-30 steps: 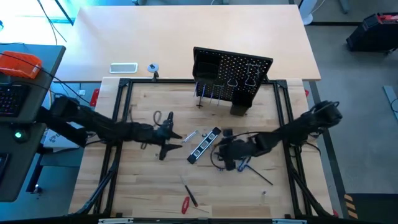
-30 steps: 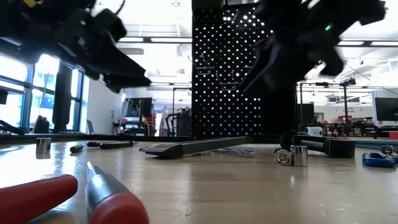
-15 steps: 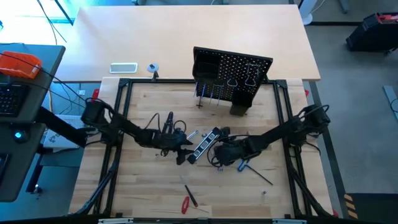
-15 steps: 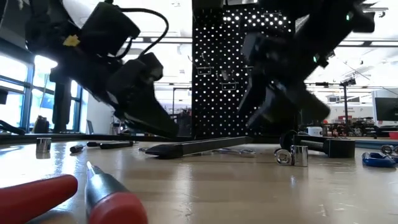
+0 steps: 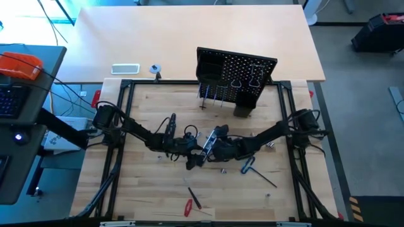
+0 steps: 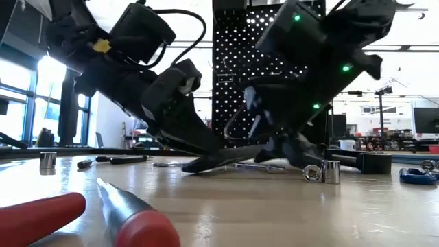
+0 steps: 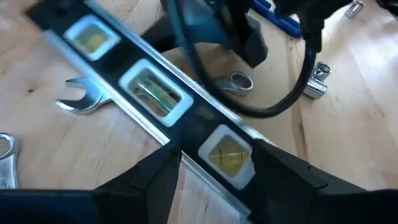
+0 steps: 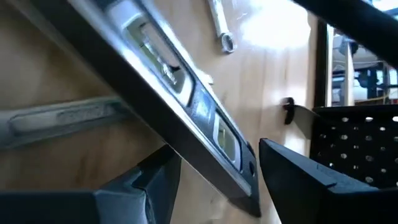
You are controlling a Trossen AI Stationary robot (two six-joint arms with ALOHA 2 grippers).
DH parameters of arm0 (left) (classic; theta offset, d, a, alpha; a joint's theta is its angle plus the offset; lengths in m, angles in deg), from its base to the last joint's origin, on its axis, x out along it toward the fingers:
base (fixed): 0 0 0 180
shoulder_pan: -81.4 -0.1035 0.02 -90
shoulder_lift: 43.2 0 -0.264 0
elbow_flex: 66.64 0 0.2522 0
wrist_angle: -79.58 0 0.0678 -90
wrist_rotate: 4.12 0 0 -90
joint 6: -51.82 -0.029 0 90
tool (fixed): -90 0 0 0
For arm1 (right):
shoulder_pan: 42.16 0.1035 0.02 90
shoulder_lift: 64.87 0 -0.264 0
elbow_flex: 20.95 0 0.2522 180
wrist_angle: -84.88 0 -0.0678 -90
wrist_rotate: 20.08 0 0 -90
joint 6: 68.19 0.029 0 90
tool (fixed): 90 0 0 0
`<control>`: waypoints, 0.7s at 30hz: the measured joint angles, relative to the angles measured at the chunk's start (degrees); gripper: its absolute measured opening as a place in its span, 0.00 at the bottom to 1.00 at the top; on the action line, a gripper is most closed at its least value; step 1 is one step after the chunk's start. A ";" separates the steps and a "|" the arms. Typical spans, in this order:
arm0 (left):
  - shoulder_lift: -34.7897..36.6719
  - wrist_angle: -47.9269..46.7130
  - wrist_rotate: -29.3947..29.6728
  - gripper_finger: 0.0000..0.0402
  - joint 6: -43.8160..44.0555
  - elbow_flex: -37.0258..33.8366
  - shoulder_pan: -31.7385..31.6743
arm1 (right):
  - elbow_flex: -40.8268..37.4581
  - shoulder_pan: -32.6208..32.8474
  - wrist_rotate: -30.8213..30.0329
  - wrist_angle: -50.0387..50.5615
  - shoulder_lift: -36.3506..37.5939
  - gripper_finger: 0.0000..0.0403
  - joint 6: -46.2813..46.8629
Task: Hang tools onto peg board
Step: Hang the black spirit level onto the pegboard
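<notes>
Bar level (image 7: 155, 102): black body, silver edge, three yellow-green vials; no legible writing. Left gripper (image 7: 214, 177) and right gripper (image 8: 217, 177) fingers spread, straddling it.

Left gripper (image 5: 192, 159) and right gripper (image 5: 209, 146) low, seemingly spread

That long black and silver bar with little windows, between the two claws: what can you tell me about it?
It is a black-and-silver bar level of metal-looking make, with three framed windows holding yellowish vials. It lies flat and slantwise on the wooden table, mid-table before the black peg board. The left gripper and right gripper each straddle it with open fingers. A silver wrench pokes out from beneath it.
</notes>
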 joint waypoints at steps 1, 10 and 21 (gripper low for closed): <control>0.02 -0.11 -0.19 0.49 -0.07 -0.02 0.00 | 0.01 -0.33 -0.08 -1.15 -0.23 0.52 -0.65; 0.02 -0.01 -0.42 0.49 -1.41 -0.02 -0.26 | -0.15 -1.63 1.21 -5.19 -0.37 0.24 -4.07; 1.18 -0.93 -0.51 0.49 -3.28 -0.12 -1.05 | -0.17 0.95 2.22 -1.94 0.28 0.00 -4.73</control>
